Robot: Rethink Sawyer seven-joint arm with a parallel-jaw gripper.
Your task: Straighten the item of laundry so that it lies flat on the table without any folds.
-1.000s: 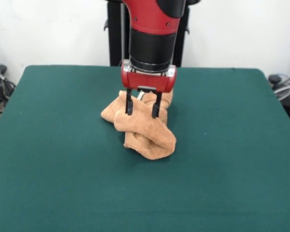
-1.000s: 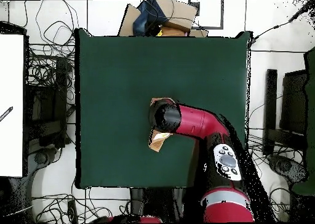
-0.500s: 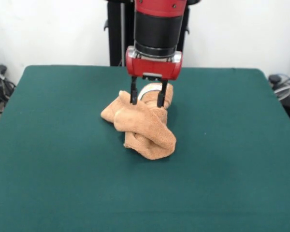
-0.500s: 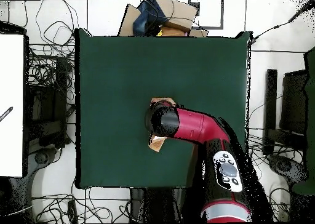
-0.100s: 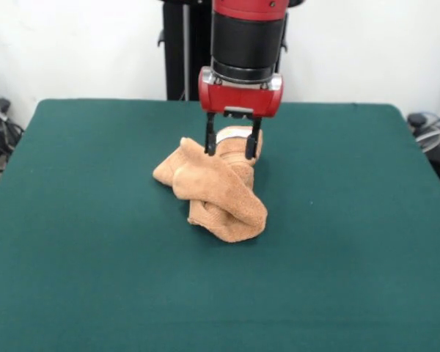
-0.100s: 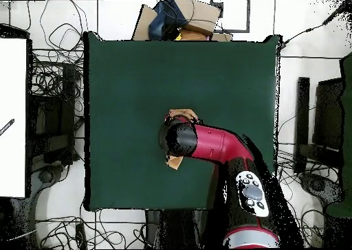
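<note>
On table centre: crumpled tan terry towel [image 5: 218,189], bunched folds on dark green felt table [image 5: 81,242].
My gripper [image 5: 232,149]: fingers spread, empty, over towel's near part.

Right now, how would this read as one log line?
gripper: open, empty, over towel's near part | towel: crumpled, folded | table: otherwise bare

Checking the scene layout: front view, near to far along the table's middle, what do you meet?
Bare green table → crumpled towel → open hand over the towel's near part → table's far edge.
</note>
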